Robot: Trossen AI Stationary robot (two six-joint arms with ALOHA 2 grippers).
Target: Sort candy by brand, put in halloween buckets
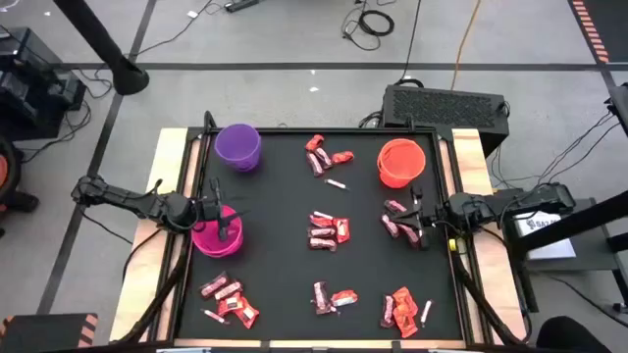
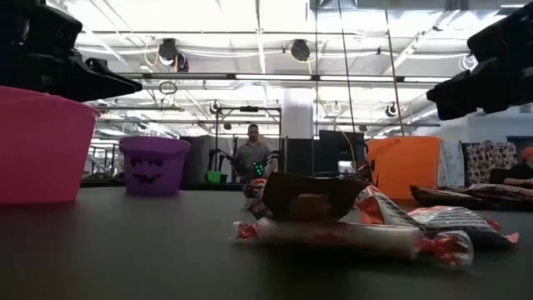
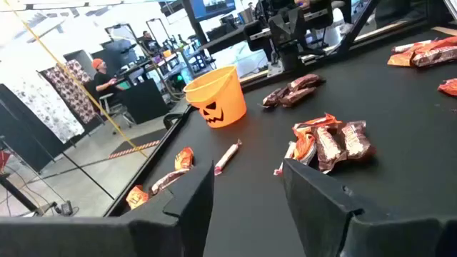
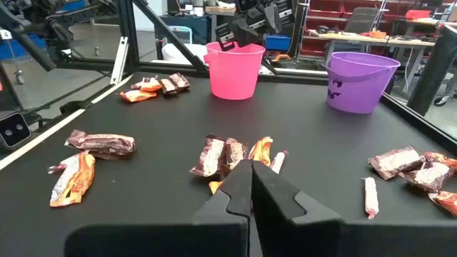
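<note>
Candy (image 1: 330, 231) lies in scattered clusters on the black bench (image 1: 275, 284) among the purple bucket (image 1: 238, 147), orange bucket (image 1: 400, 163) and pink bucket (image 1: 214, 231), over which my left claw (image 1: 222, 211) hangs open, my right claw (image 1: 420, 218) closed, empty, near brown bars (image 1: 397, 225).
</note>
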